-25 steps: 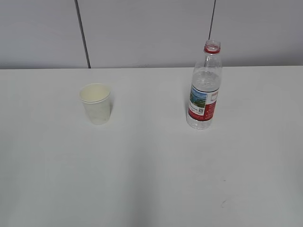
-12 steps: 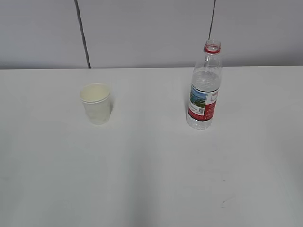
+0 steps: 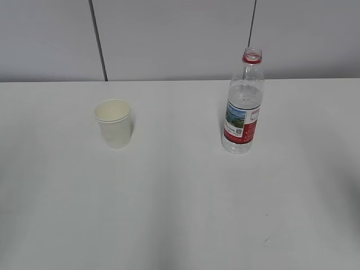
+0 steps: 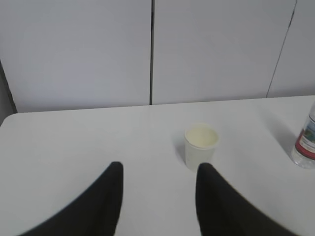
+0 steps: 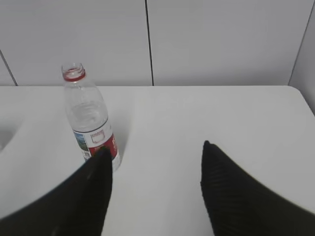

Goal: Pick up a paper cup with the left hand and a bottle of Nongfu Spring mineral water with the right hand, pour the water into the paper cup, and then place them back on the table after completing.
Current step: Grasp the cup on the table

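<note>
Left wrist view shows the left hand (image 4: 158,169) at the bottom of the frame, its two black fingers (image 4: 106,196) spread apart and holding nothing; the paper cup (image 4: 201,146) stands upright on the white table (image 4: 74,142) just above the right finger, a little right of the frame's centre, and apart from both fingers. At the far right edge of that frame a slice of the bottle (image 4: 305,145) shows, well apart from the cup. Right wrist view has the right hand (image 5: 155,172) low in the frame, its fingers likewise wide apart and empty. The bottle stands upright in the left part of that frame, uncapped, with a red ring at its neck and a red label; the left finger's tip overlaps its base in the picture, though contact cannot be told. Exterior view shows neither arm: the cup sits at centre left, the bottle at centre right, and a small dark scuff (image 3: 265,241) marks the table at lower right.
</note>
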`<state>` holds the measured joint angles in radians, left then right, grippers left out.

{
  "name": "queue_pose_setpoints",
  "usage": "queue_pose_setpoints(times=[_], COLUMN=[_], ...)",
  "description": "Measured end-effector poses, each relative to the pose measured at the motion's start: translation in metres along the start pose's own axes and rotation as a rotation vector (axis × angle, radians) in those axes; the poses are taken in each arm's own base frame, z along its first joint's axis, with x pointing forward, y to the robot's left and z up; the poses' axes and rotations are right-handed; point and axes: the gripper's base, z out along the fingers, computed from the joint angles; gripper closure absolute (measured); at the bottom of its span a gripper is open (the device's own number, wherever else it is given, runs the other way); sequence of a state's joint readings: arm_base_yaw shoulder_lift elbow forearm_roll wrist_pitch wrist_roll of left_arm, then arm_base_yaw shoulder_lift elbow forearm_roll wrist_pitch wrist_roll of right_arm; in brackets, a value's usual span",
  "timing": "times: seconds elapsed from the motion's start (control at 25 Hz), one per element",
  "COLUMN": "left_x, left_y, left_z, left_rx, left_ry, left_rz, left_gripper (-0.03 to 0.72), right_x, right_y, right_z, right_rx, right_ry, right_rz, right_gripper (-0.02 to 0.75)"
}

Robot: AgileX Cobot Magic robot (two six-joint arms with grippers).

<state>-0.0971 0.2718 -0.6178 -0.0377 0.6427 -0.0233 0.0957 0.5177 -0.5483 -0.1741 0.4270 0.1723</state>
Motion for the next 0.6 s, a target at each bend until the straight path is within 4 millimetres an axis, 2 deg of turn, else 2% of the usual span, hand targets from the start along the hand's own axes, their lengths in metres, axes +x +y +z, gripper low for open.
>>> queue_pose_setpoints(times=[0.16,0.28,0.6], left_x=[-0.017,-0.023,-0.011], left_y=[0.001,0.002,0.005], left_z=[0.047,0.083,0.169], left_rx=[-0.007,-0.011,-0.021], left_ry=[-0.039,-0.060,-0.073], left_rz=[-0.002,-0.004,0.022], left_gripper=[0.377,0.377,0.377], right_x=[-0.007,-0.010,-0.013], right_y=[0.004,0.006,0.011], right_z=[0.023,0.039,0.065], right_rx=[-0.023,-0.039,-0.068], right_ry=[-0.034,-0.052,-0.099], right_rz=[0.005,0.003,0.001], right_gripper=[0.310,0.310,0.310])
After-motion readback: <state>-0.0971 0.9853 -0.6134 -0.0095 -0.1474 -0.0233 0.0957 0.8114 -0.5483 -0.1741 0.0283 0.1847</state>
